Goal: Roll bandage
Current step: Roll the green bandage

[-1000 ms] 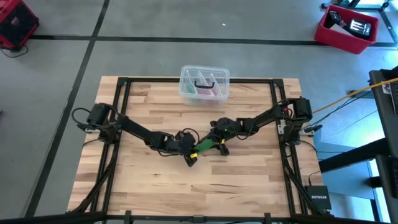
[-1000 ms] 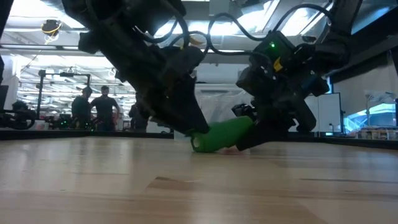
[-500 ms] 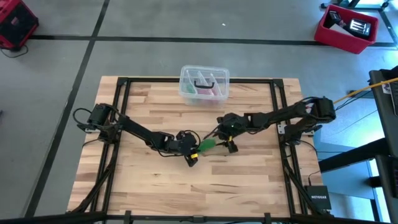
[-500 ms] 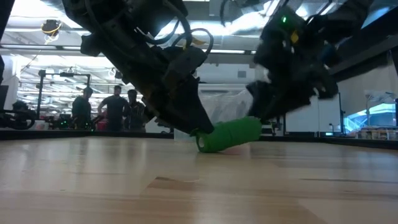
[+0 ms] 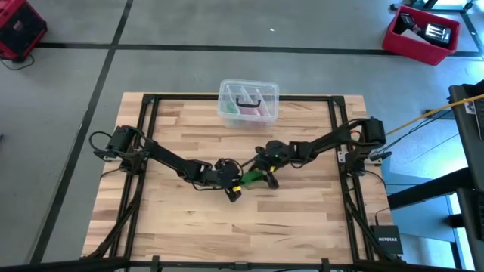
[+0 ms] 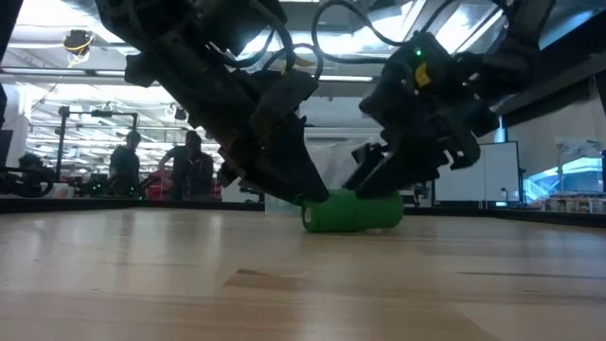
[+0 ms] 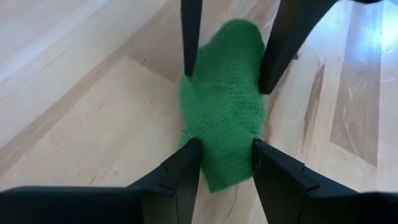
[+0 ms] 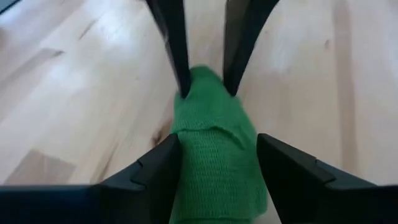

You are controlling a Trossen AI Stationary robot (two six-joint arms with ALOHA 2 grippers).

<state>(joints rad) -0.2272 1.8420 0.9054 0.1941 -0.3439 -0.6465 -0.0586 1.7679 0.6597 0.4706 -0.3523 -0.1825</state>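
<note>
The bandage (image 5: 252, 178) is lying on the wooden table (image 5: 302, 227) near its middle, a short fat green roll on its side, and both arms are working it from opposite ends. The left gripper (image 5: 233, 183) is clamping its 2 fingers on one end of the roll; in the left wrist view the fingertips (image 7: 186, 163) are pressing into the knit on both sides. The right gripper (image 5: 266, 176) is straddling the other end, and in the right wrist view its fingers (image 8: 157, 163) are sitting either side of the green fabric; it looks like contact on one side at least, though I cannot tell how firmly it is squeezing. The clear plastic box (image 5: 249, 101) is sitting well apart at the far edge. Judging by the open weave, this roll is going to be light, soft and squashy, grippy rather than slick, and likely to loosen if let go. The sensible hold is across its width near each end, pinching gently.
</note>
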